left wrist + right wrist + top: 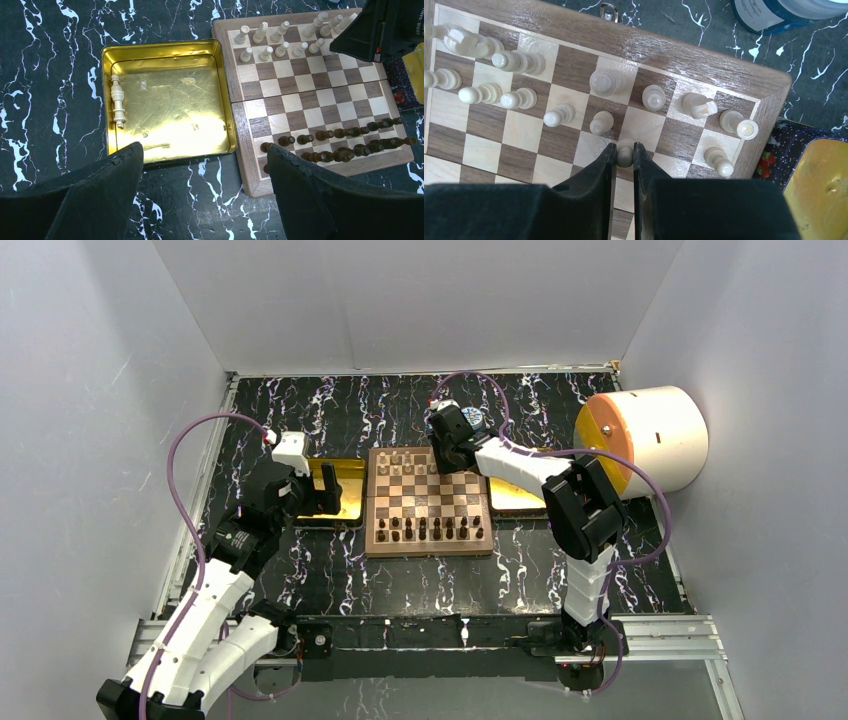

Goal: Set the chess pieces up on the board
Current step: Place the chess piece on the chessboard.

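The robot has two arms. The left arm [215, 600] and the right arm [590, 585] are made of smooth white shells with chunky black joints in between. A thin purple cable [172, 455] loops beside the left arm. Another purple cable [663, 515] curls by the right one. A small red bit [268, 437] sits next to a white wrist block [290, 452]. The left gripper [205, 155] has two thick black fingers [95, 200] with smooth, plain skin. The right gripper [625, 150] has black fingers too, flat on the inside.
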`<control>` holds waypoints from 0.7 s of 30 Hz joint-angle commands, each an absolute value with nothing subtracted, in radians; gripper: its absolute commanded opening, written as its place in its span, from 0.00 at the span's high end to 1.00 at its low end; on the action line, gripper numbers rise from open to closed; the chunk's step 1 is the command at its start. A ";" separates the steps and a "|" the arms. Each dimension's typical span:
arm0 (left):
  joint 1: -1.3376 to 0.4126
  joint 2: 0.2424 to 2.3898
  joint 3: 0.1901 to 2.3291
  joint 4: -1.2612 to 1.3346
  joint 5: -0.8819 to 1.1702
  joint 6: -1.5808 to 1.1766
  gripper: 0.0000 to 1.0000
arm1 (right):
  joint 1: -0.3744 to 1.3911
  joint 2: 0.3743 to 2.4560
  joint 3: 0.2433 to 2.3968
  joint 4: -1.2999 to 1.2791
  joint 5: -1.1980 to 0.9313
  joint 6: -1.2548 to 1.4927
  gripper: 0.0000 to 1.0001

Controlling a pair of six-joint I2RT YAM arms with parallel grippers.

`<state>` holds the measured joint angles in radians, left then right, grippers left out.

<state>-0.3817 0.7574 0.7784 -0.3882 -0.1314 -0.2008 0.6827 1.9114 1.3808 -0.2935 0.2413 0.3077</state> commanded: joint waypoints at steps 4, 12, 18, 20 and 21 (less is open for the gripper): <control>-0.385 0.736 0.778 -0.362 -0.149 -0.189 0.09 | 0.673 1.929 1.443 -0.294 0.262 0.317 0.81; -0.387 0.738 0.779 -0.363 -0.146 -0.189 0.09 | 0.671 1.943 1.448 -0.304 0.270 0.317 0.79; -0.387 0.736 0.778 -0.363 -0.144 -0.189 0.09 | 0.668 1.953 1.454 -0.302 0.280 0.316 0.79; -0.387 0.736 0.779 -0.362 -0.145 -0.189 0.09 | 0.668 1.958 1.458 -0.304 0.278 0.317 0.79; -0.387 0.736 0.778 -0.363 -0.146 -0.189 0.09 | 0.668 1.960 1.460 -0.306 0.277 0.317 0.79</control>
<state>-0.3817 0.7536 0.7784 -0.3882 -0.1314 -0.2008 0.6739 1.9392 1.4055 -0.3096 0.2596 0.3103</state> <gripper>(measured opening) 0.908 0.224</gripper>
